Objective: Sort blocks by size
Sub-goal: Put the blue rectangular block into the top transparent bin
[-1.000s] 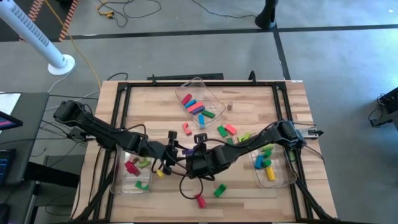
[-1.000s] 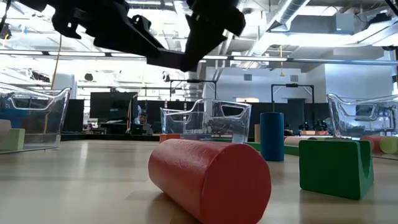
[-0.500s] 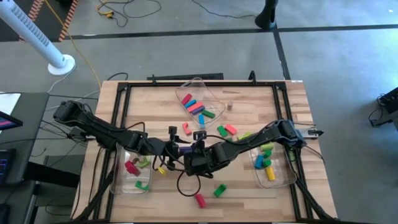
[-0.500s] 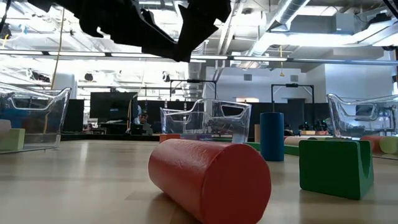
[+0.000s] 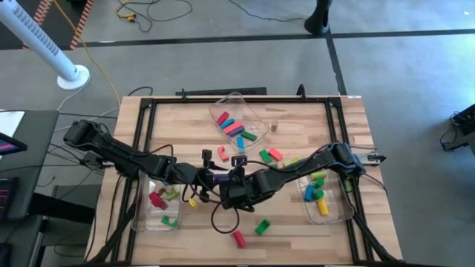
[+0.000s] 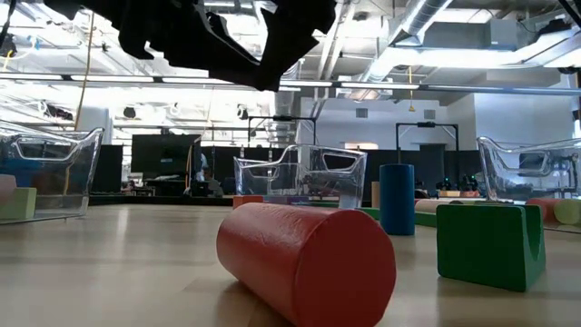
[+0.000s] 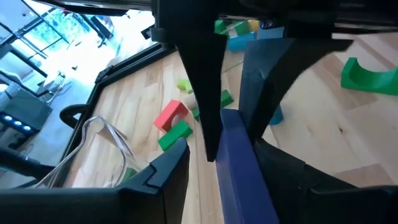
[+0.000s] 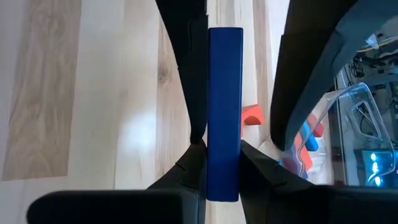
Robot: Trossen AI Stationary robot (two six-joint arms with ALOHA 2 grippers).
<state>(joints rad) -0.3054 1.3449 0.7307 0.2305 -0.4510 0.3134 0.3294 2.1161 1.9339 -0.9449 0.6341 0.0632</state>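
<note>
The table [image 5: 297,119] is showing pale wood planks with a visible grain and a soft sheen, framed along its edges by black metal rails [image 5: 141,141]. The bins [image 6: 300,177] are looking like clear glossy plastic, catching highlights on their rims. A red cylinder [image 6: 304,259] near the table's front edge is looking painted, smooth and matt, as is the green block [image 6: 490,243] beside it. The blue bar [image 8: 224,112] is gleaming slightly between dark matt plastic fingers [image 8: 193,81].

Bar [image 8: 224,112] between both tools, mid-table
</note>
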